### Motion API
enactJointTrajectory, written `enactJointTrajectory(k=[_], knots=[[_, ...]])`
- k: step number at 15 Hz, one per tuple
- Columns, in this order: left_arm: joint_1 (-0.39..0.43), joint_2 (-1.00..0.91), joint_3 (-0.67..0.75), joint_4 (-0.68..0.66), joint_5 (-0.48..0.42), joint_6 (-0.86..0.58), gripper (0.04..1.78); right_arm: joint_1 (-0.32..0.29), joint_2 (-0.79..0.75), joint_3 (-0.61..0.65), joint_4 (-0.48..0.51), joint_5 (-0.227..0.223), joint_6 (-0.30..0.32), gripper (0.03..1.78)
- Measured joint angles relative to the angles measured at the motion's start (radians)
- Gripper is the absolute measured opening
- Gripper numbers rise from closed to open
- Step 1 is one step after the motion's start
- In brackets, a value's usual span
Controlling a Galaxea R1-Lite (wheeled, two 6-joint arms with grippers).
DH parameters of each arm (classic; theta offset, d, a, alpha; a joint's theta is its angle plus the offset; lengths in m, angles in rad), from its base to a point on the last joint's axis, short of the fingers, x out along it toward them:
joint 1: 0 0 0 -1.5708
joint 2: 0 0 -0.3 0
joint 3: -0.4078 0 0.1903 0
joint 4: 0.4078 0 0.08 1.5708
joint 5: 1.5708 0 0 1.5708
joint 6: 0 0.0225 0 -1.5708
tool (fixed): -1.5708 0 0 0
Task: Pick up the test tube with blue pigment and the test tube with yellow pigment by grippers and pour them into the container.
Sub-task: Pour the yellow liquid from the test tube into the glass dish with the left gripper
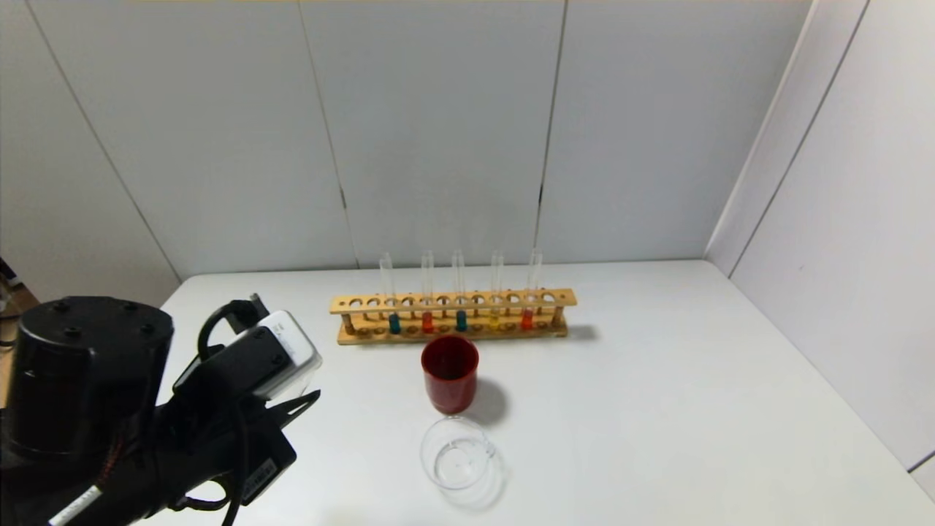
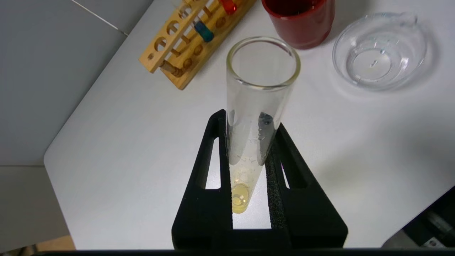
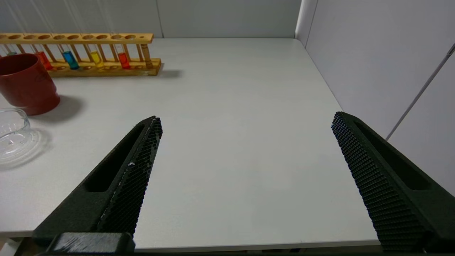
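My left claw (image 2: 249,142) pinches the yellow tube (image 2: 261,89) above the surface (image 1: 657,402), left of the cup (image 1: 462,462). Blue tube (image 1: 461,320) in rack (image 1: 453,301). Right claw (image 3: 245,149) spread, parked

Our left arm (image 1: 88,394) is almost wholly black: a thick cylindrical joint housing with a flat top set with small round screws, and below it a blocky wrist. A white, rounded-cornered camera module (image 1: 291,349) sits on that wrist, with a looped black cable (image 1: 219,321) arching beside it and more black cables trailing down. A white label strip and a thread of red-orange wiring show low on the arm. Our left gripper (image 2: 249,117) has two black wedge-shaped fingers with triangular cut-outs and foam-like inner pads. Our right gripper (image 3: 245,124) has matching black tapered fingers (image 3: 142,156), hollowed on the outside, with finely cross-hatched inner faces.
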Motion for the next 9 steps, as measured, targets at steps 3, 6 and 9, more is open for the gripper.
enactJointTrajectory(k=[3,6,9], knots=[[-0.039,0.095,-0.04,-0.003,0.076,0.015,0.32,0.0,0.0,0.0,0.0,0.0,0.0,1.74],[-0.058,0.198,-0.091,-0.06,0.135,0.123,0.32,0.0,0.0,0.0,0.0,0.0,0.0,1.74],[-0.089,0.302,-0.105,-0.191,0.2,0.261,0.32,0.0,0.0,0.0,0.0,0.0,0.001,1.74]])
